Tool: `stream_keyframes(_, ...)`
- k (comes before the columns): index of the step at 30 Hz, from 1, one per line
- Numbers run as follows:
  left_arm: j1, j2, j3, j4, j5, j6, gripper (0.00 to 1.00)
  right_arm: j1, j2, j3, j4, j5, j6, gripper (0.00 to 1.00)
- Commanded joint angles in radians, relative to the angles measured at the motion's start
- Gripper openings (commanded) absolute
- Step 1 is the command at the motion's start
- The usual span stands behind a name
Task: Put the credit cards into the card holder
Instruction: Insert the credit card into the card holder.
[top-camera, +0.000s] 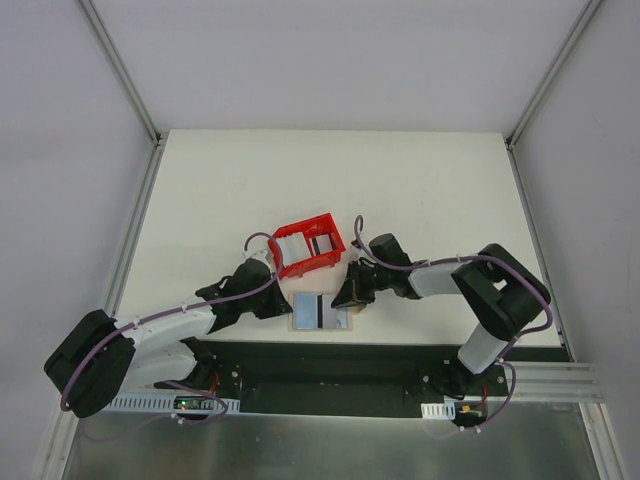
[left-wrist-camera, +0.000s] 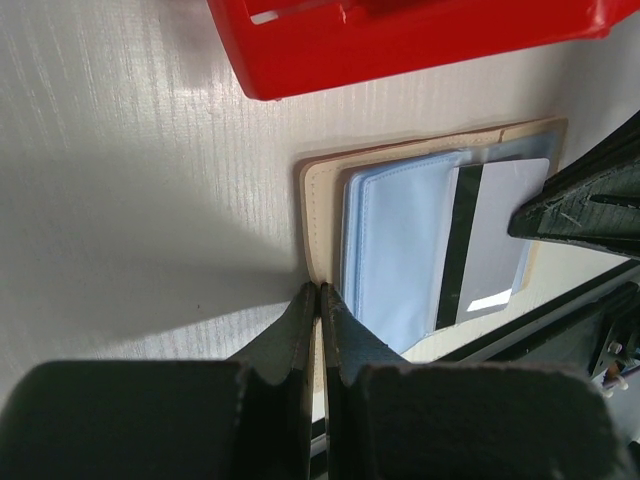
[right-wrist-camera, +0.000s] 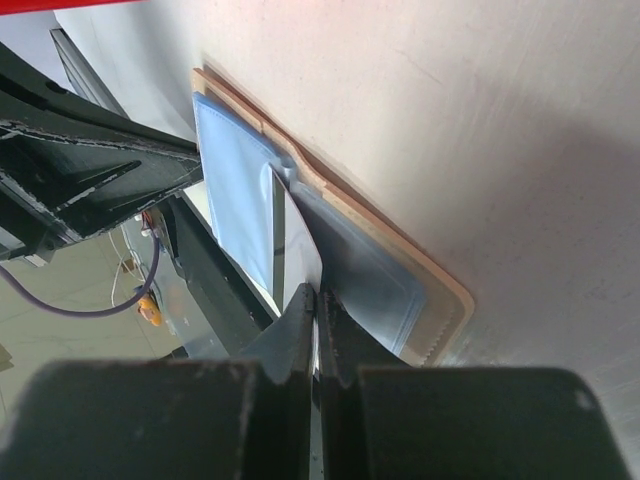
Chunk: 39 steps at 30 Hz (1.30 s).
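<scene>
Nearest, my left gripper (left-wrist-camera: 318, 292): jaws closed, the card holder's tan edge between them. The tips sit on the tan left margin of the card holder (left-wrist-camera: 322, 195), which looks like a grasp and not just a hold-down.

The holder lies open and flat near the front edge of the table (top-camera: 400, 190), between my two grippers, pale blue pockets up.

Right gripper (right-wrist-camera: 317, 293): jaws also closed tight. The tips meet the outer edge of the striped card (left-wrist-camera: 500, 220). I cannot tell whether they nip a sliver of it or only butt against it. I read this as pushing the card in.

The card lies across the holder, black stripe next to the blue pocket. From here I cannot say whether its leading edge is under the pocket lip or riding on top.

Risks:
- If the edge is on top, more push only skates the card over the pocket and off toward my left tips.
- If my left tips slip off that narrow margin, the whole holder slides with the card and nothing seats.
- Push at an angle and a corner catches the lining, so the card bows or flicks away.
- My two tips are near each other, so overtravel means a collision.

Beyond the holder is the red bin (top-camera: 298, 268), well clear. Pale and dark shapes inside are likely the remaining cards (top-camera: 291, 246).
</scene>
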Motion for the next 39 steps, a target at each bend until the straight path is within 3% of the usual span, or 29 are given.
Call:
stream_keyframes(1, 0.011, 0.012, 0.005, -0.003, 0.007, 0.009, 0.00, 0.029, 0.027, 0.012, -0.003, 0.022, -0.014, 0.00)
stream_keyframes(10, 0.011, -0.001, -0.012, -0.003, -0.007, -0.009, 0.00, 0.026, -0.014, -0.008, -0.038, 0.104, 0.012, 0.00)
stream_keyframes(18, 0.011, -0.013, -0.018, -0.001, 0.006, -0.026, 0.00, 0.049, -0.030, -0.032, 0.063, 0.242, 0.128, 0.00)
stream_keyframes(33, 0.011, -0.030, -0.036, 0.006, -0.013, -0.064, 0.00, 0.164, 0.019, 0.037, 0.080, 0.294, 0.189, 0.01)
stream_keyframes(34, 0.011, -0.036, -0.039, 0.006, -0.016, -0.069, 0.00, 0.166, 0.021, 0.041, 0.079, 0.294, 0.187, 0.03)
stream_keyframes(37, 0.011, -0.042, -0.047, 0.008, -0.022, -0.070, 0.00, 0.164, -0.006, 0.040, 0.047, 0.315, 0.172, 0.23)
stream_keyframes(39, 0.011, -0.045, -0.048, 0.009, -0.019, -0.069, 0.00, 0.163, -0.043, 0.035, -0.004, 0.353, 0.146, 0.30)
